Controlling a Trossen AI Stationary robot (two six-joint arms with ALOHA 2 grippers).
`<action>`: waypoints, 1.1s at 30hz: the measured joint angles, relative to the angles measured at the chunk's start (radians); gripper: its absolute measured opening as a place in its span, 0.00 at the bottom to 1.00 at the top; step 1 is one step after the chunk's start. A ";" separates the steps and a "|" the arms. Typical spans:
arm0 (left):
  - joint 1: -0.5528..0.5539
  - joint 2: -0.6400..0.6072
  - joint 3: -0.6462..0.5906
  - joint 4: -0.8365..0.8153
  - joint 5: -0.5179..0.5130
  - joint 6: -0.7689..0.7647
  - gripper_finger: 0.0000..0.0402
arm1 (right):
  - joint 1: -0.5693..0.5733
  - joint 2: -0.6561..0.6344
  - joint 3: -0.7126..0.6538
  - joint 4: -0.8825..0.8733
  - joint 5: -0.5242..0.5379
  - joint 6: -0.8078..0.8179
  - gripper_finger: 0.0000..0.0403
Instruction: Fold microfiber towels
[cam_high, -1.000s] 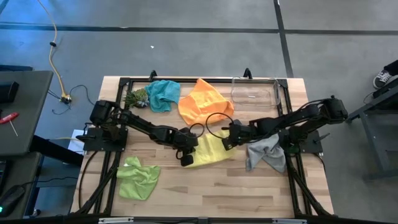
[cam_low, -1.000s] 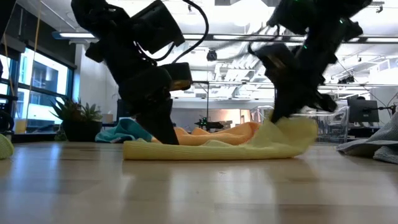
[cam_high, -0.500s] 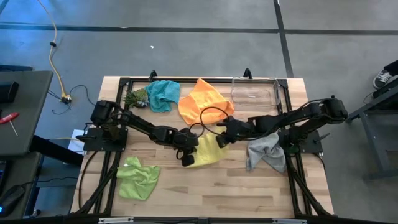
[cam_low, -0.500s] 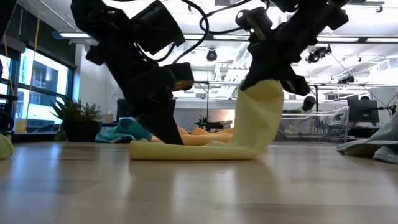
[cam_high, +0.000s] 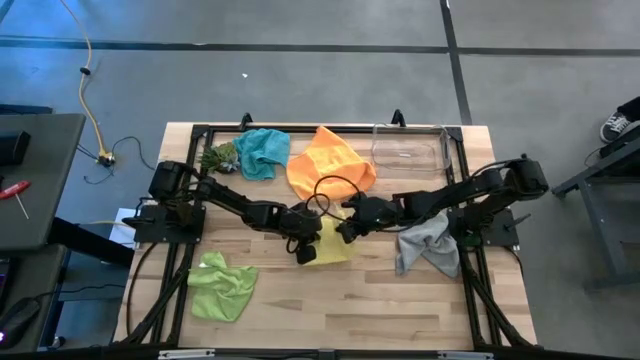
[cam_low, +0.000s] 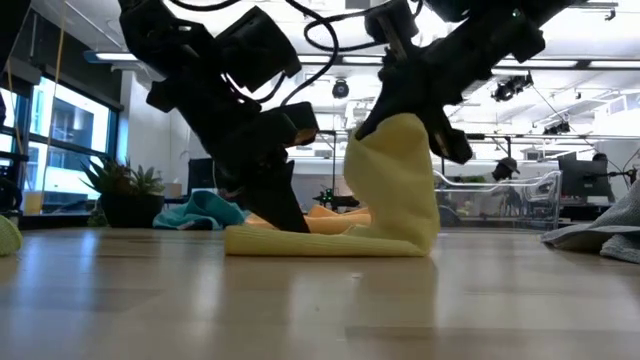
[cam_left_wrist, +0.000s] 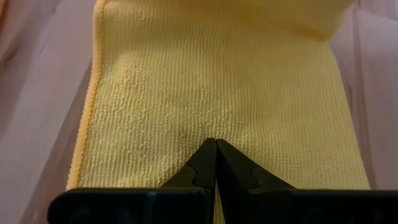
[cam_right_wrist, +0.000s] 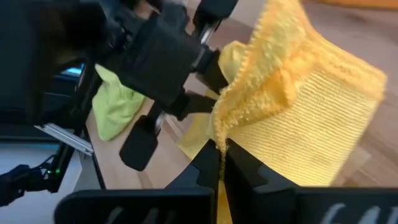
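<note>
In the middle of the high view, on the pale wooden bench (cam_high: 400, 300), lies the soft yellow microfiber towel (cam_high: 330, 243). Both hands work on it. The left hand (cam_high: 306, 250) has its two fingers pressed together and pushes down on one end of the towel, likely so that end stays flat and does not slide. The right hand (cam_high: 345, 230) pinches the other end tight and holds it up in the air, above the flat part. In the low view the towel (cam_low: 385, 195) stands up in a tall hump from the bench, so it looks like the fold is about half done.

The other towels wait around it. The orange towel (cam_high: 328, 160) and the teal towel (cam_high: 262, 152) are in the upper middle of the high view. The grey towel (cam_high: 428, 245) is to the right. The lime green towel (cam_high: 222, 285) is at the lower left.
</note>
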 joint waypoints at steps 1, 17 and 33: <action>0.004 0.000 0.000 -0.004 0.004 0.010 0.00 | 0.000 0.010 0.000 0.007 -0.001 0.000 0.00; 0.042 -0.212 0.000 -0.334 -0.050 0.090 0.00 | 0.000 0.026 0.000 0.057 0.028 -0.023 0.00; -0.070 -0.219 -0.202 -0.210 -0.090 -0.103 0.00 | -0.003 0.261 0.000 0.473 0.008 0.077 0.00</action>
